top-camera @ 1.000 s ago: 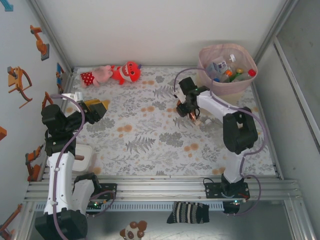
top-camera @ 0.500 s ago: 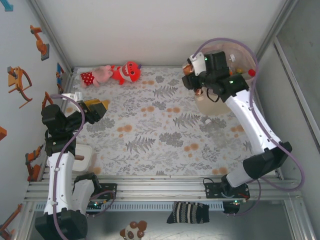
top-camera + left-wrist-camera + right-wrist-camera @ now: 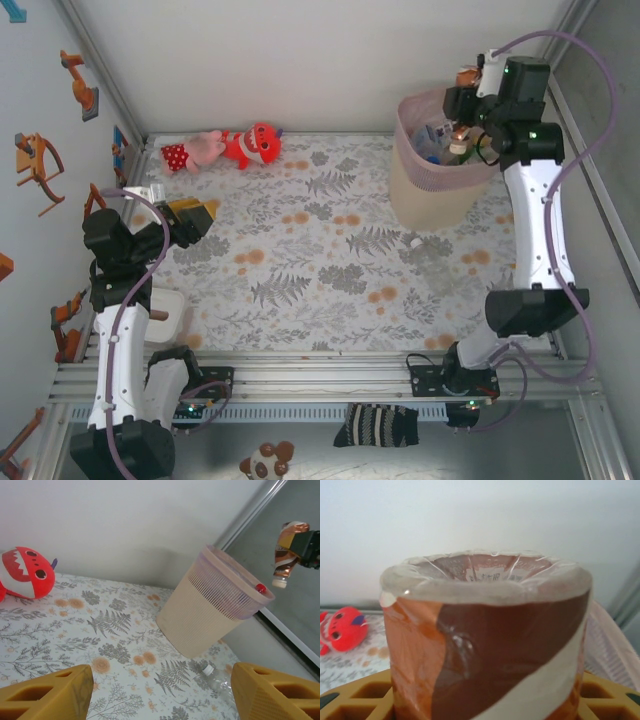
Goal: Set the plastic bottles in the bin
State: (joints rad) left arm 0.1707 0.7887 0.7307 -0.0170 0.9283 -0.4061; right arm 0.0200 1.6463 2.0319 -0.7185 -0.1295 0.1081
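Observation:
My right gripper [image 3: 470, 100] is raised high and shut on a plastic bottle [image 3: 466, 78] with a brown and orange label. In the right wrist view this bottle [image 3: 485, 645] stands between the yellow fingers [image 3: 610, 695]. From the left wrist the bottle [image 3: 287, 555] hangs cap down above the far side of the bin [image 3: 210, 615]. The bin [image 3: 430, 195], pink rim over cream body, holds several bottles [image 3: 445, 140]. A clear bottle [image 3: 217, 680] with a white cap [image 3: 413, 241] lies on the table by the bin's foot. My left gripper [image 3: 195, 215] is open at the table's left; nothing is between its fingers [image 3: 45, 697].
Red and pink plush toys [image 3: 235, 147] lie at the back left; the red one [image 3: 25, 572] appears from the left wrist. A small white box [image 3: 170, 312] sits near the left arm's base. Walls enclose the floral table [image 3: 300, 270] on three sides.
The right arm has lifted the brown-labelled bottle from the table's middle up and right to above the bin. The left arm has not moved.

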